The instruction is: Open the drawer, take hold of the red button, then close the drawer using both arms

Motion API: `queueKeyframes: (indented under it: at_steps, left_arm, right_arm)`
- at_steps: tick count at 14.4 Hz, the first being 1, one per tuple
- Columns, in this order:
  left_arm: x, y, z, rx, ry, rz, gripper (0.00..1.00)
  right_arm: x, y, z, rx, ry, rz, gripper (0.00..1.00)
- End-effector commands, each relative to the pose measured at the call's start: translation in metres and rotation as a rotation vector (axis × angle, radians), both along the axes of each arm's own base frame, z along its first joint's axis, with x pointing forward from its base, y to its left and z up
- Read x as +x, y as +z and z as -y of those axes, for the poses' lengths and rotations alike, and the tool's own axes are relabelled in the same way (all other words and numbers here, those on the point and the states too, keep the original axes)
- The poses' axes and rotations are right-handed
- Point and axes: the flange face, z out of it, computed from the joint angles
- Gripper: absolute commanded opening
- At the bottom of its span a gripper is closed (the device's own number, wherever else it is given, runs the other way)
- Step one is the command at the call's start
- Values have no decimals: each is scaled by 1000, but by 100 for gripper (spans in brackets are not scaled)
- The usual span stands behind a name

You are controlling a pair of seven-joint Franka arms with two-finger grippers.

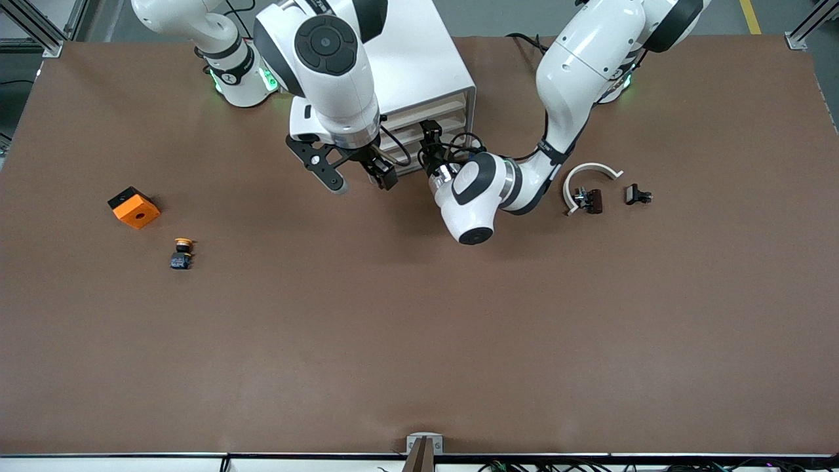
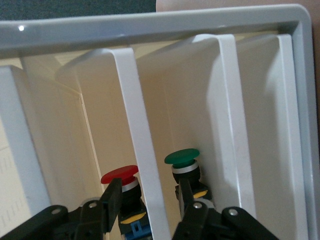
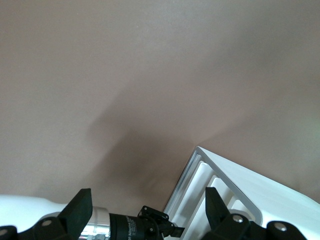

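Note:
The white cabinet (image 1: pixel 419 59) stands open at the front, its inside split by white dividers. The button (image 2: pixel 120 176), red-capped on a dark body, stands in one compartment. My left gripper (image 2: pixel 148 187) reaches into the cabinet with its fingers apart. One finger (image 2: pixel 113 192) is against the red cap's side; the other is in the neighbouring compartment, so the button and a divider lie between them. In the front view the left gripper (image 1: pixel 429 139) is at the cabinet's front. My right gripper (image 1: pixel 360 180) hangs open and empty over the table beside the cabinet's corner.
A green-capped button (image 2: pixel 182 159) stands in the compartment next to the red one. Toward the right arm's end lie an orange cube with a hole (image 1: pixel 134 207) and an orange-capped button (image 1: pixel 181 254). Toward the left arm's end lie a white curved piece (image 1: pixel 590 174) and two small dark parts (image 1: pixel 637 195).

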Motion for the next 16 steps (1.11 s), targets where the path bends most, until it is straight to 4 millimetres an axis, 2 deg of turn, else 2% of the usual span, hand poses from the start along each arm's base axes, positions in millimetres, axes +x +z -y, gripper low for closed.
queueKeyframes:
  at_steps: [1, 5, 7, 9, 12, 16]
  left_arm:
    - [-7, -3, 7, 1, 13, -5, 42]
    - [2, -4, 1, 9, 29, 0, 17]
    - [6, -3, -2, 11, 35, 5, 0]
    - [9, -3, -4, 13, 40, 7, 0]
    - [24, -3, -15, 25, 66, 24, 0]
    - [67, -3, -42, 39, 143, 66, 0]
  right_arm:
    - [0, 5, -8, 15, -9, 3, 100]
    - [-2, 5, -10, 15, -21, 3, 100]
    - [-1, 5, -10, 14, -38, 5, 100]
    - [0, 6, -11, 19, -76, 13, 100]
    - [-1, 3, -15, 20, -105, 17, 100]
    - [-5, -6, -24, 9, -107, 16, 100]
